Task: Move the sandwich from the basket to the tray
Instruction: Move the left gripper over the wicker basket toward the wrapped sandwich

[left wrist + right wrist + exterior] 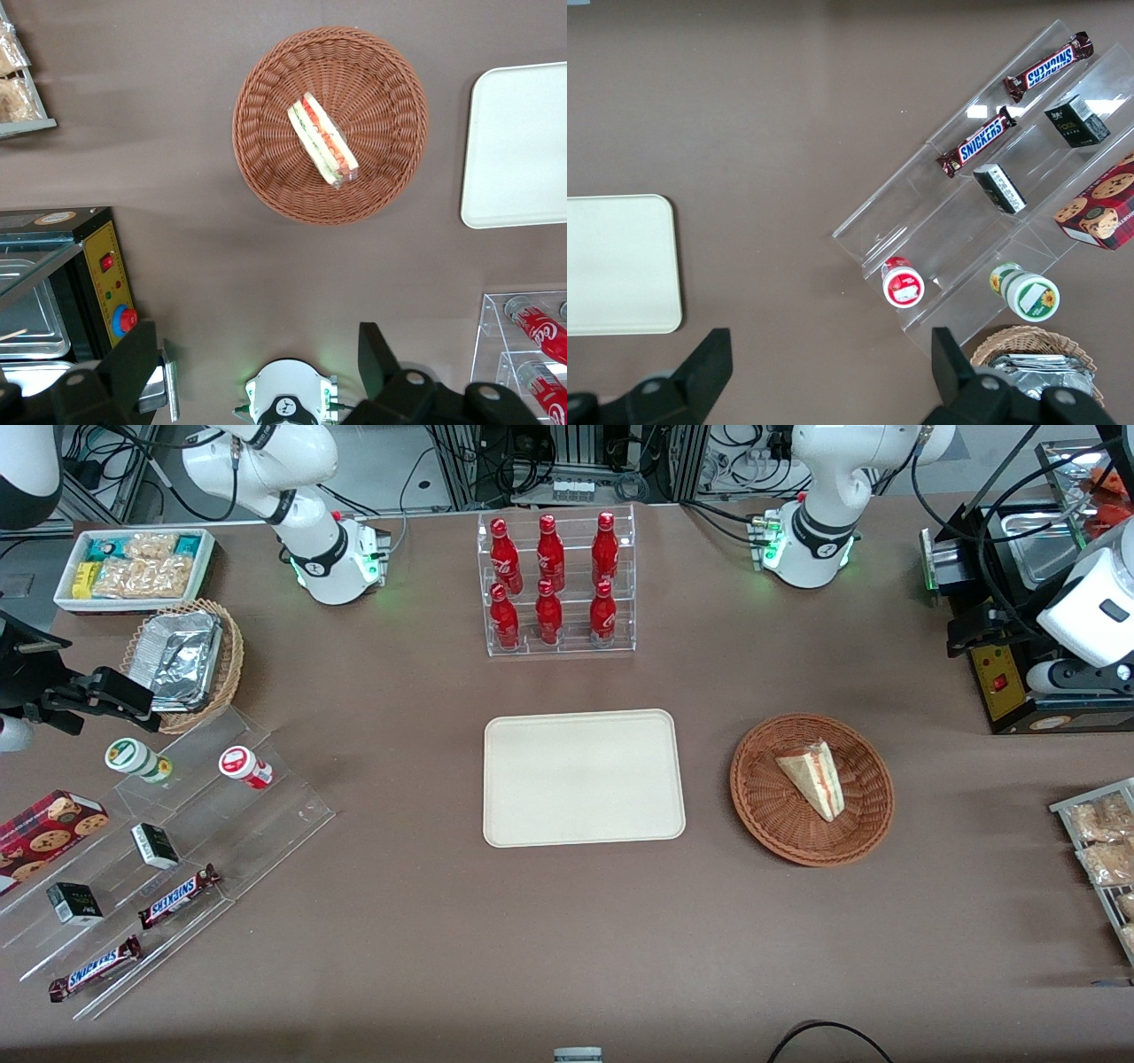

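Note:
The sandwich (813, 779) is a white bread wedge with red and green filling. It lies in the round reddish-brown wicker basket (771, 815), which stands beside the cream tray (583, 778) on the brown table. The tray holds nothing. My left gripper (966, 636) hangs high above the table, farther from the front camera than the basket and toward the working arm's end. It is open and holds nothing. In the left wrist view its fingers (133, 354) stand wide apart around the gripper's middle (257, 354), well clear of the sandwich (323, 140), the basket (266, 168) and the tray (523, 142).
A clear rack of red bottles (556, 584) stands farther from the camera than the tray. A black metal appliance (1010, 682) sits to one side of my gripper. Packets on a rack (1099, 841) lie toward the working arm's end. Snack shelves (151, 868) lie toward the parked arm's end.

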Robot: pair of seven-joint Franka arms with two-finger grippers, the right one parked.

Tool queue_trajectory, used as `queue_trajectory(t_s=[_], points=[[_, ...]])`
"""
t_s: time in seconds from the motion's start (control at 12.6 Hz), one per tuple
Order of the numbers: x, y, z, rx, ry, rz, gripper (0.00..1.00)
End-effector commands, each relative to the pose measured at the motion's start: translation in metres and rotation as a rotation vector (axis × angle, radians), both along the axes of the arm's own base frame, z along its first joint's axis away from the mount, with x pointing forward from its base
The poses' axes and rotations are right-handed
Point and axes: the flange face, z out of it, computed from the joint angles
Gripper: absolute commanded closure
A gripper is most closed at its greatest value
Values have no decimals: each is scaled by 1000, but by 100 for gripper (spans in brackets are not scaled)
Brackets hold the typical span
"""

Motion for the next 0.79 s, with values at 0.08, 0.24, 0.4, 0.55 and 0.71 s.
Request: queue_trajectory(t_s=[0.08,0.24,0.4,0.55,0.71], points=[[0,-1,-5,31,3,-16,0],[7,-4,-31,38,32,-24,0],[7,-18,-70,41,44,-46,0],[7,-29,-103,35,43,-65,0],[3,-33,-145,31,42,-72,0]])
